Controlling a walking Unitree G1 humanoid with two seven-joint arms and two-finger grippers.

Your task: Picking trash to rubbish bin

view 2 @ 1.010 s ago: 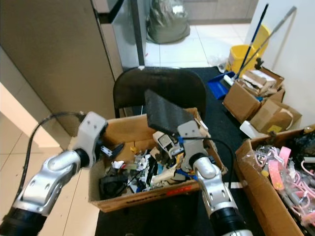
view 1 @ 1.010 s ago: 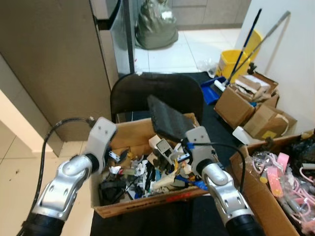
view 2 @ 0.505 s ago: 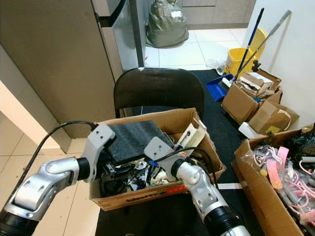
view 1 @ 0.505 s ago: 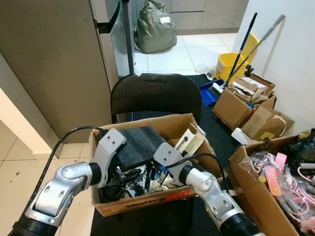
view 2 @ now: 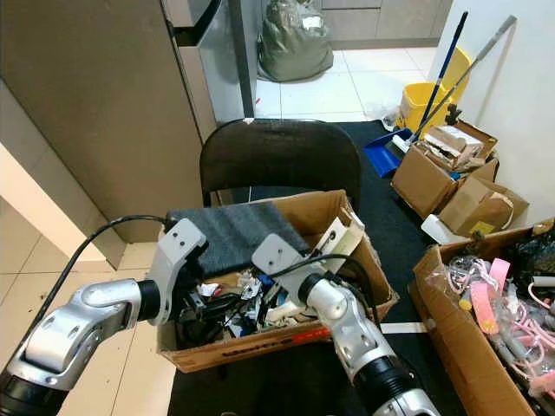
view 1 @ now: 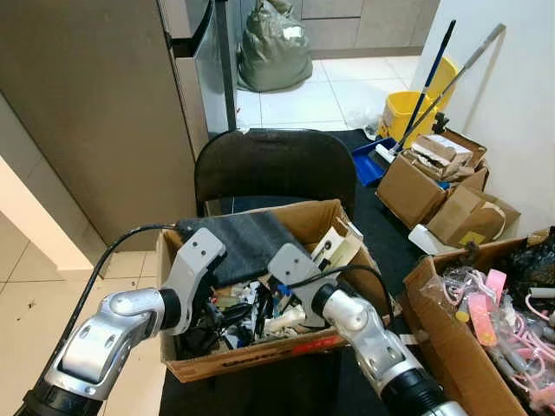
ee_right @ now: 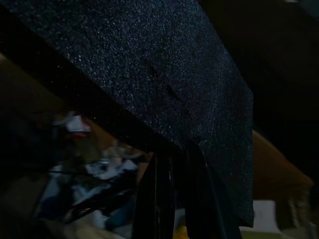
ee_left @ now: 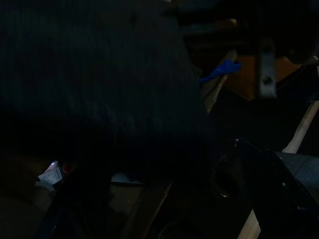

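A cardboard box [view 1: 260,360] full of mixed trash sits on a black chair [view 1: 273,165]. A dark grey foam slab [view 1: 247,243] lies nearly flat across the box's back left part. My right arm reaches in from the front right. In the right wrist view, my right gripper [ee_right: 177,164] is shut on the slab's [ee_right: 164,69] edge. My left arm comes in from the left, with its gripper [view 1: 215,314] low among the trash under the slab. The left wrist view is very dark, with the slab's underside [ee_left: 99,79] close above.
Open brown boxes [view 1: 434,186] and a yellow mop bucket [view 1: 408,113] stand at the right. A box of pink items [view 1: 486,321] is close on my right. A tall cabinet [view 1: 87,113] stands to the left, and a grey-green bag [view 1: 273,43] lies on the tiles beyond.
The slab stood tilted up at the box's back right a second ago. It has since swung down and leftward to lie across the box. My right gripper moved left with it.
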